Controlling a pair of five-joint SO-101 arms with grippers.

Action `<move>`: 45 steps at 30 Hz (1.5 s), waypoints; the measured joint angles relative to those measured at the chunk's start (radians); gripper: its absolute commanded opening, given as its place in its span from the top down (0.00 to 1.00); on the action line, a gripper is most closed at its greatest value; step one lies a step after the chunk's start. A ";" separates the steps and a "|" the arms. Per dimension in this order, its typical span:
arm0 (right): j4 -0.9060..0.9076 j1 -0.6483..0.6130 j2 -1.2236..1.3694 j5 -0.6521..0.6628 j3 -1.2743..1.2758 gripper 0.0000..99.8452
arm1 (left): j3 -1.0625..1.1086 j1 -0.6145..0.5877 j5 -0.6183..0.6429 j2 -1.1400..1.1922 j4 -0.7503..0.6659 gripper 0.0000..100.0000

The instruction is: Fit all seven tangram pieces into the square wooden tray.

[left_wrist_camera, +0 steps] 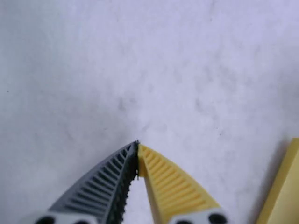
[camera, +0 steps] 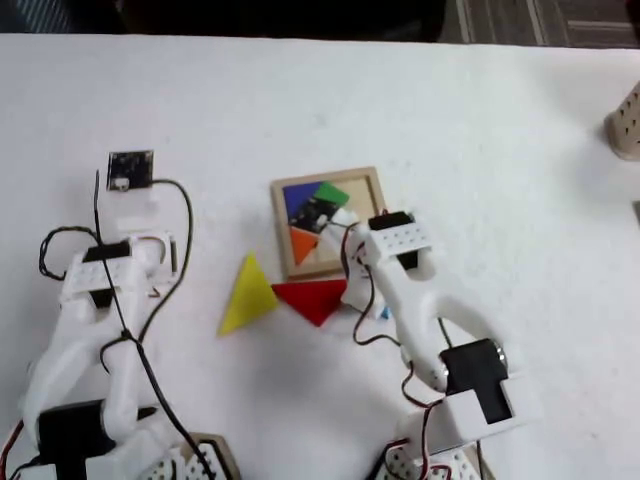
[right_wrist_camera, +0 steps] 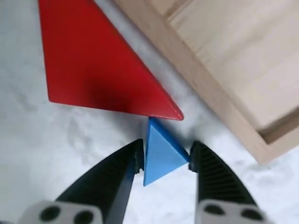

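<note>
The square wooden tray (camera: 372,182) holds a blue, a green and an orange piece at its far and left parts. In front of it on the table lie a big yellow triangle (camera: 246,293) and a big red triangle (camera: 312,298). My right gripper (right_wrist_camera: 166,151) is down at the tray's near right corner, shut on a small blue triangle (right_wrist_camera: 161,156) that rests on the table, its tip touching the red triangle (right_wrist_camera: 88,60). The tray's corner (right_wrist_camera: 210,88) lies just beyond. My left gripper (left_wrist_camera: 137,144) is shut and holds nothing, over bare table left of the yellow piece (left_wrist_camera: 282,186).
A small black circuit board (camera: 130,168) with a cable at the back left is my left arm's wrist camera. A pegged wooden object (camera: 625,125) stands at the right edge. The right arm (camera: 420,300) covers the tray's near right part.
</note>
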 measured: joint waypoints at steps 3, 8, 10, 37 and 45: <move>0.034 0.000 0.002 -0.020 -0.005 0.80 | 0.000 0.000 0.000 0.000 0.000 0.98; 0.038 0.011 0.009 -0.026 -0.009 0.84 | 0.000 0.000 0.000 0.000 0.000 0.98; 0.035 0.015 0.011 -0.029 -0.009 0.87 | 0.000 0.000 0.000 0.000 0.000 0.98; 0.256 0.080 -0.092 -0.101 -0.295 0.91 | 0.000 0.000 0.000 0.000 0.000 0.98; 0.258 0.075 -0.029 -0.446 -0.506 0.91 | 0.000 0.000 0.000 0.000 0.000 0.98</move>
